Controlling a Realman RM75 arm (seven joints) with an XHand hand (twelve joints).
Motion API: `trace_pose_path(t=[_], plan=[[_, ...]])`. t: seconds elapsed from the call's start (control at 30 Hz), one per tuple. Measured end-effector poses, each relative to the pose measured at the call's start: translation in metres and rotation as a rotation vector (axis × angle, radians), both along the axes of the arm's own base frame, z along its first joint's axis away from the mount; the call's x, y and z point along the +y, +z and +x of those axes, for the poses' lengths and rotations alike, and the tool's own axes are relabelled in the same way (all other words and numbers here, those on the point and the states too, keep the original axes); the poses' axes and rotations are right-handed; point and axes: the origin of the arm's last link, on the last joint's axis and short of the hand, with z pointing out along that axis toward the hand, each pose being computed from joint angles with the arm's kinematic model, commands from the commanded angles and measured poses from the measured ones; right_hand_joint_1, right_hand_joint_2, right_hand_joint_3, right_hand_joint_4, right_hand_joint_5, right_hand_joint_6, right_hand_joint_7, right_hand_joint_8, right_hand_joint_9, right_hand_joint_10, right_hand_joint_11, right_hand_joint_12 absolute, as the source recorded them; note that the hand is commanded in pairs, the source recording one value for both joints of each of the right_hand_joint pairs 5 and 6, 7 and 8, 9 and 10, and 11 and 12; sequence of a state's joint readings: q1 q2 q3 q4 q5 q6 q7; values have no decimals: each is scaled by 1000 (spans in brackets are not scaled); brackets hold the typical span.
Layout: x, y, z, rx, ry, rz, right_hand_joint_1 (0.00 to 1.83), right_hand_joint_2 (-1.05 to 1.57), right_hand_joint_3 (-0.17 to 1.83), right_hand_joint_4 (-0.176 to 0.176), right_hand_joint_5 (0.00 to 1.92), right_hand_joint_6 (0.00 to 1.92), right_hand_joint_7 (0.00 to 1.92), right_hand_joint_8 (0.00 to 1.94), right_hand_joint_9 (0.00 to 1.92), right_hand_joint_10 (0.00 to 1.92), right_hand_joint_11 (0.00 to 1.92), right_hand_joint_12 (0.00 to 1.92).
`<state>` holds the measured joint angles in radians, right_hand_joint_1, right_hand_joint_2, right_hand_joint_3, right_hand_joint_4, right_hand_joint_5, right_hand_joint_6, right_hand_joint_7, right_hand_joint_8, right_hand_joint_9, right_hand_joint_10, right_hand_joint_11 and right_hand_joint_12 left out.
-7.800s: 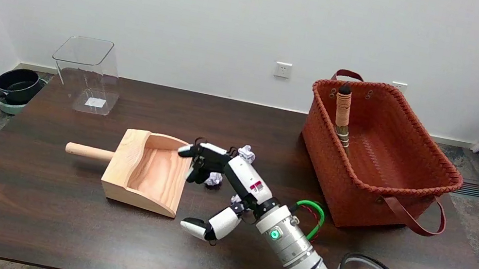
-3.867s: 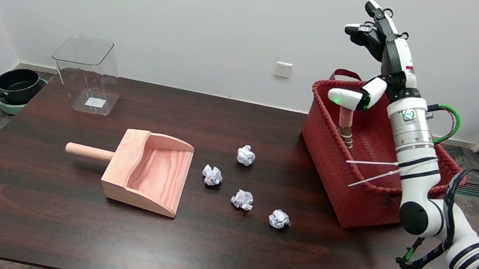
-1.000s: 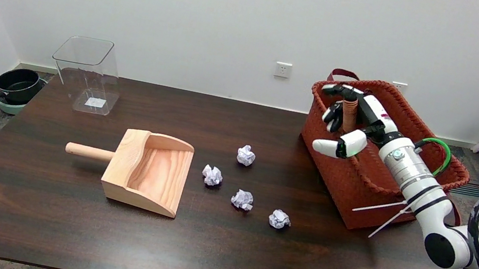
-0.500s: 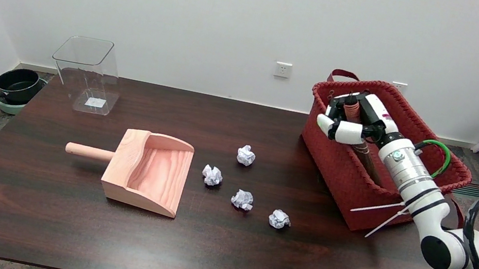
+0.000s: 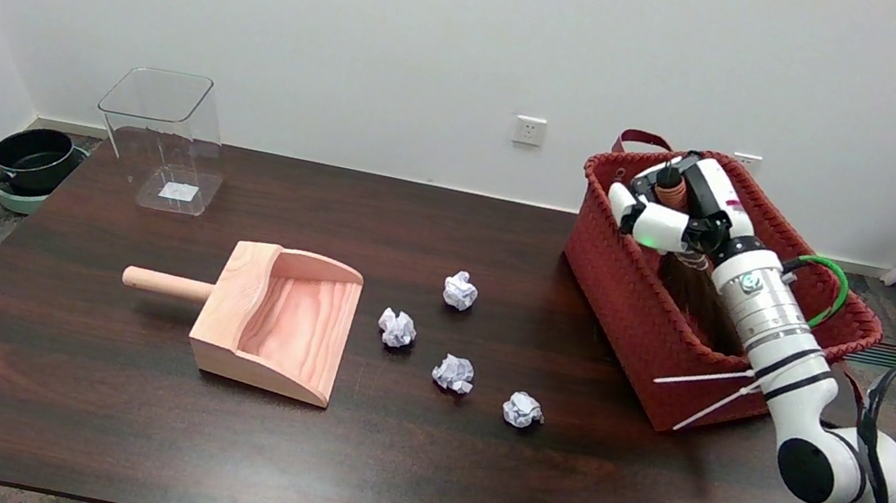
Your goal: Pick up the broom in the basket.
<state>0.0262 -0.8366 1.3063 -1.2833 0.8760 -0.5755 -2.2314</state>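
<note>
The right hand (image 5: 676, 211) grips the broom (image 5: 689, 271) by its handle over the basket's (image 5: 632, 307) far left corner. The broom stands nearly upright, handle up, dark bristles down inside the basket.

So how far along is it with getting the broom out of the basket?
Done: the right hand grips the broom by its handle. In hand: lifting it, bristles showing above the near wall. Left: the bristles are not yet clear of the basket.

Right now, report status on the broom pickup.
Right hand gripping broom handle. Bristles inside the basket, not yet clear of it. Nothing blocking the lift.
</note>
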Motion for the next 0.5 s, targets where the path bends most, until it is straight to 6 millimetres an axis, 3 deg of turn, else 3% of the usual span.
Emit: trace_pose_path(t=[0.27, 0.5], plan=[[-2, -6, 11, 1, 55, 4, 972, 866, 878, 0, 1920, 1920, 1920, 1920, 1920, 1920, 1918, 1918], [-4, -15, 22, -12, 104, 17, 945, 1064, 886, 0, 1920, 1920, 1920, 1920, 1920, 1920, 1892, 1892]])
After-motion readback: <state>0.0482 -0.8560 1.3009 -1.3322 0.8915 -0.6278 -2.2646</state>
